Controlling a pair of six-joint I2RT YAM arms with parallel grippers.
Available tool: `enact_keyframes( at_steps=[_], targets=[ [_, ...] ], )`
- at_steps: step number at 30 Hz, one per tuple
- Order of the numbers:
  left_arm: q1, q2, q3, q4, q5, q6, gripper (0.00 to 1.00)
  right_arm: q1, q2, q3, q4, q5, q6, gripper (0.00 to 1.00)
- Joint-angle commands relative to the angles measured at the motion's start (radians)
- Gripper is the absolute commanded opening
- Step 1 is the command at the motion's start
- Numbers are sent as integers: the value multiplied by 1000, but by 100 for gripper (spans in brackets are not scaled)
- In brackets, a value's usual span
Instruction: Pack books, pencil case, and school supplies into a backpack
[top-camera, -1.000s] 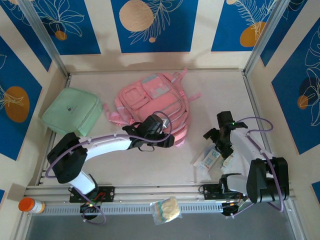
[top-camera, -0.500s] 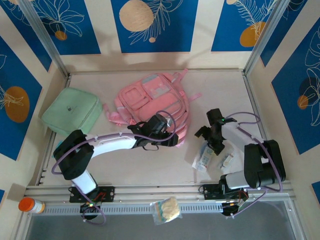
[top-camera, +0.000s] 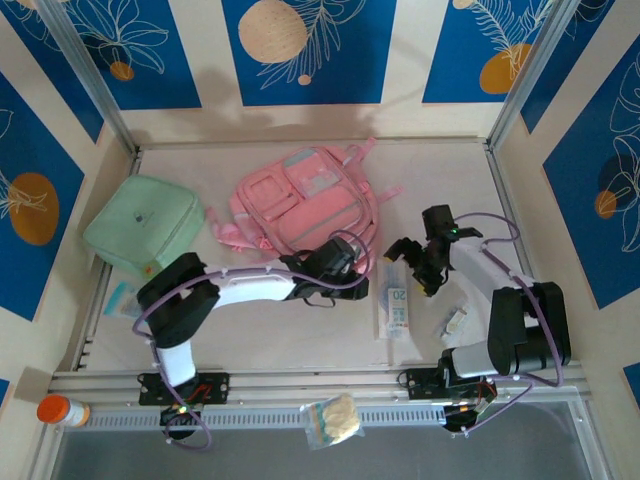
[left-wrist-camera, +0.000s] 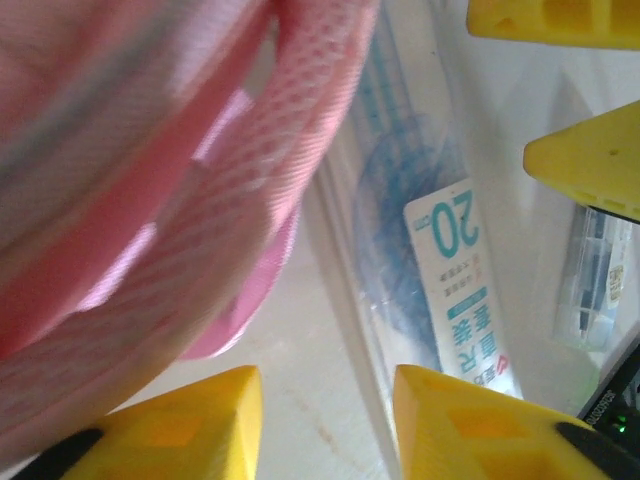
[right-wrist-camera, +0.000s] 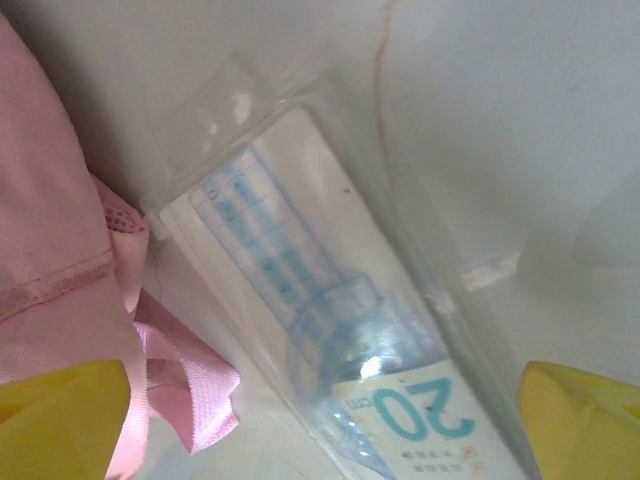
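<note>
Left gripper (left-wrist-camera: 320, 390) is at the pink backpack's (top-camera: 300, 200) lower right edge. Its yellow fingers are partly apart over bare table (top-camera: 300, 330), nothing between them. A pink mesh strap (left-wrist-camera: 290, 170) lies just beside one finger. Right gripper (right-wrist-camera: 320, 400) is spread wide, one finger either side of the clear ruler packet (top-camera: 397, 300) with the "20" label, not pinching it. That packet lies flat just right of the backpack, its top end by the straps. A small white piece (top-camera: 455, 320) lies near, further right.

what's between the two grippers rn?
The flat white packet with blue print, lying on the table by the backpack. The left wrist view shows it between the left gripper and the right gripper.
</note>
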Motion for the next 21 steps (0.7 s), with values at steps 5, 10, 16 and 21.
enact_keyframes(
  at_steps=[5, 10, 16, 21],
  targets=[
    [-40, 141, 123, 60, 9, -31, 24, -61, -4, -84, -29, -144, -109, 98],
    [-41, 205, 157, 64, 9, -42, 17, -51, 45, -82, -9, -161, -116, 97],
    [-39, 244, 153, 55, -21, -43, 0, -39, 42, -97, 15, -184, -119, 97],
    [-39, 256, 150, 50, -33, -45, 0, -16, 44, -99, 7, -238, -143, 97]
  ],
)
